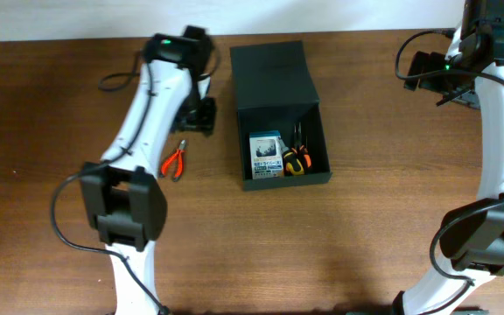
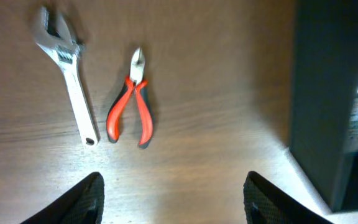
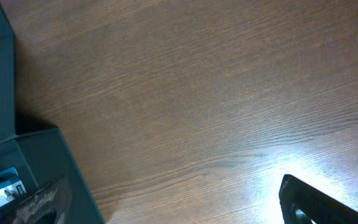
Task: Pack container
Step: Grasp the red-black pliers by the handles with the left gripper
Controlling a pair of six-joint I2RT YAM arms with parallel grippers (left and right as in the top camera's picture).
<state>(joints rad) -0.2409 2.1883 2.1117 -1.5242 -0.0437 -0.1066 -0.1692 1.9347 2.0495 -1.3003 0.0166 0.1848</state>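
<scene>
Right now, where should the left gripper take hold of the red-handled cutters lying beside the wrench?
I'd grip the cutters at the narrow neck just below the metal jaws, coming straight down from above. They lie flat, and the red handles splay apart lower down. The neck also sits farther from the wrench than the handle ends do.

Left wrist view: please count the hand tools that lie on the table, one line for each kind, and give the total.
Wrench, silver: 1
Pliers, red handles: 1
Total: 2
</scene>
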